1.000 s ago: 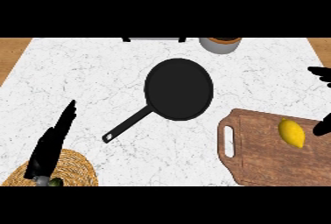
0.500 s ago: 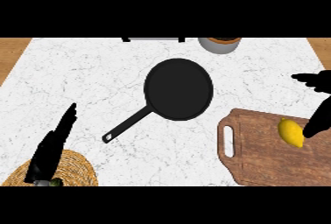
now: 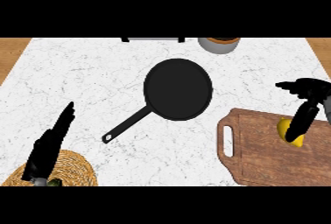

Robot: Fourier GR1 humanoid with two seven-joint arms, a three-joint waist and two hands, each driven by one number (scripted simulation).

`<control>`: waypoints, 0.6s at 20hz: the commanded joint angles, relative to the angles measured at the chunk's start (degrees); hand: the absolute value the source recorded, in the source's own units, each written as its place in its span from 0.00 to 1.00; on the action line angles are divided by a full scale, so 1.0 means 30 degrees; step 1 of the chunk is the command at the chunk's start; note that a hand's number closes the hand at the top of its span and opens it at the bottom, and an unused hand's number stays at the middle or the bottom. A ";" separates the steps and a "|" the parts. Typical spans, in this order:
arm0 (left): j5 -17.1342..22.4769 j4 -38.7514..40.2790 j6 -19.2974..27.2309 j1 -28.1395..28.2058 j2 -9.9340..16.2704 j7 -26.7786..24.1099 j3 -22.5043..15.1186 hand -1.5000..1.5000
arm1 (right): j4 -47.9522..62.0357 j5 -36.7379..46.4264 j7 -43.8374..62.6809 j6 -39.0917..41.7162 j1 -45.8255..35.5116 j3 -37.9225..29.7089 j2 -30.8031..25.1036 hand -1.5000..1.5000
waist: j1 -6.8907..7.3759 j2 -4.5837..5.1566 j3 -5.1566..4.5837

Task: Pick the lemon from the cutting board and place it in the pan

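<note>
The yellow lemon (image 3: 282, 128) lies toward the back edge of the wooden cutting board (image 3: 265, 157). My right hand (image 3: 314, 92) comes in from the right edge. Its thumb reaches down across the lemon and hides its middle, while the fingers point left, well away from it. The hand is open. The black pan (image 3: 177, 89) sits empty on the white counter to the upper left of the board, its handle (image 3: 128, 127) pointing toward the lower left. My left hand (image 3: 48, 148) rests open at the lower left, fingers up.
A woven round mat (image 3: 71, 168) lies under my left hand at the counter's front left. A grey pot (image 3: 218, 43) and a dark-edged object (image 3: 152, 39) stand at the back edge. The board's handle slot (image 3: 227, 141) faces the pan.
My right hand has come in from the right edge and brought its thumb over the lemon. The lemon, pan and left hand have stayed put.
</note>
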 commanded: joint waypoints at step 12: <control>-0.0449 0.0230 -0.1201 0.0574 -0.0480 -0.0401 0.1123 0.50 | 0.0726 0.2739 -0.0247 0.1104 0.1935 -0.0019 0.0526 0.00 | -0.0081 0.0009 0.0007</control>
